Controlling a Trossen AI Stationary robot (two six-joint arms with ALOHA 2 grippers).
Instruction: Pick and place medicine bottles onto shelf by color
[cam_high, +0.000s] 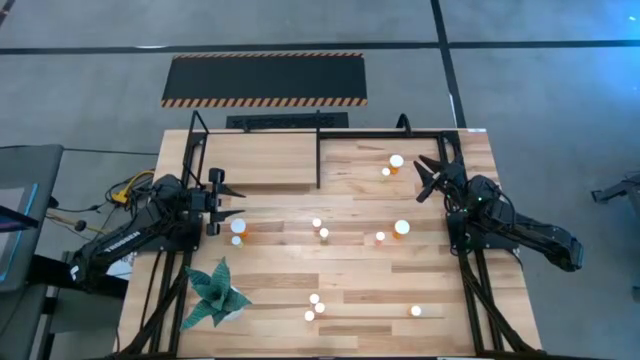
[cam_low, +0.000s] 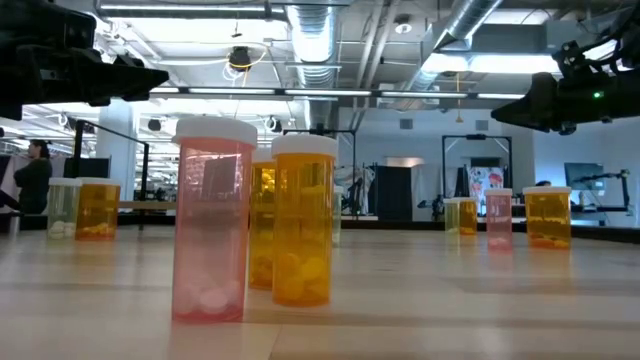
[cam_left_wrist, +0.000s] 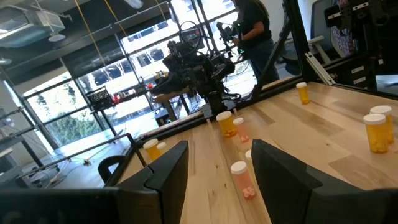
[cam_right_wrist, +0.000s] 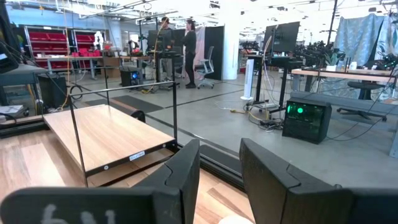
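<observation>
Hovering above the left edge of the table (cam_high: 330, 270), the left gripper (cam_high: 226, 203) points inward with its fingers (cam_left_wrist: 168, 171) spread apart and nothing between them; a white-capped orange bottle (cam_high: 238, 229) stands on the tabletop just beside it. The right gripper (cam_high: 432, 176) hangs over the table's far right corner, its fingers partly open and grasping nothing, with two bottles (cam_high: 396, 163) standing close to its tips. The shelf (cam_high: 262, 160), a light wooden board in a black metal frame, sits on the far left part of the table and carries no bottles that can be seen. The other medicine bottles (cam_high: 323, 233) stand scattered: several across the table's middle, a small group (cam_high: 314, 306) toward the near edge, one alone (cam_high: 416, 312) near the right. A green paper plant (cam_high: 214, 290) rests at the table's near left corner. Beyond the table's far edge lies a black panel (cam_high: 265, 78) with hazard-striped edges.
</observation>
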